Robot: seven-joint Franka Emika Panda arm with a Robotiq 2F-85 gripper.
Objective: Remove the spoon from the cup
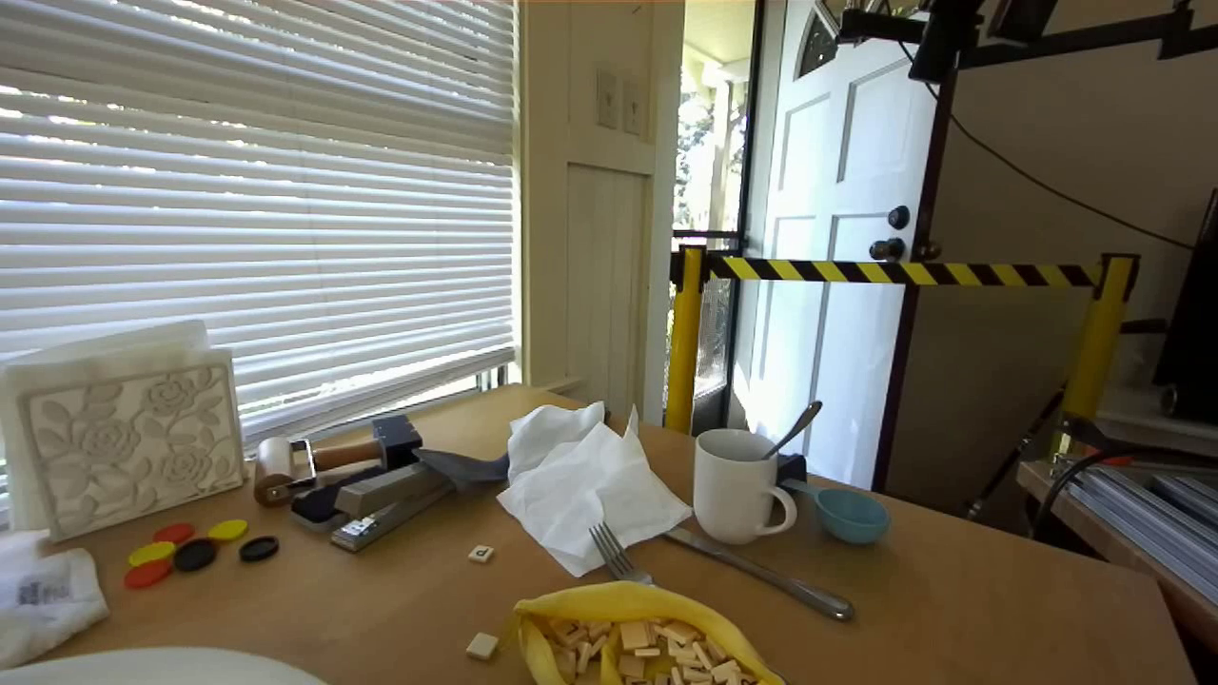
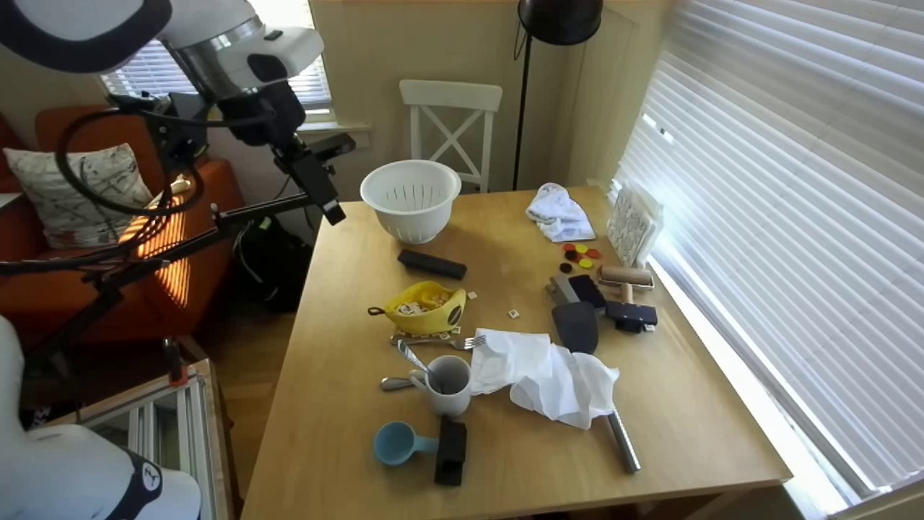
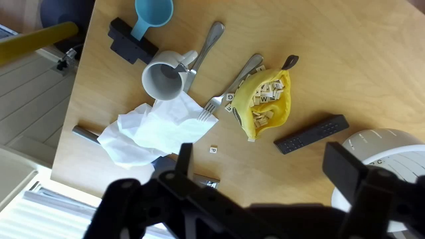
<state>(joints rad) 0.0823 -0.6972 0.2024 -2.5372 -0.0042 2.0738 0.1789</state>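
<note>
Progress check from my station: the desk (image 2: 332,462) carried the full layout, and I judged the task at its start, nothing removed, with approach, grasp, lift-out and set-down all left to do. I had the gripper (image 3: 262,162) raised above it, apart from every object, its two fingers spread wide with nothing held between them. Containers next, by size. The white colander (image 2: 415,225) stood near the desk's edge, mouth up; in the wrist view, letter-like marks showed just inside its rim, which I could not confirm as contents. The banana-shaped pouch (image 3: 245,99) lay gaping, well filled. The cup (image 1: 735,495) stood upright, its inside shaded, with a darker patch I could not resolve. The blue scoop (image 1: 856,525) sat near it, mouth up, its handle overlapping a black block (image 2: 451,458); I could not tell whether it rested there. The spoon (image 1: 795,430), the only content of the cup I could name, leaned in it, lower end hidden, handle slanting out over the rim on the loop-handle side, so the removal itself was wholly outstanding; I judged the free end exposed enough to pinch. Smallest were the letter tiles (image 3: 264,99): heaped in the pouch, several loose just beside it, one stray well apart.
</note>
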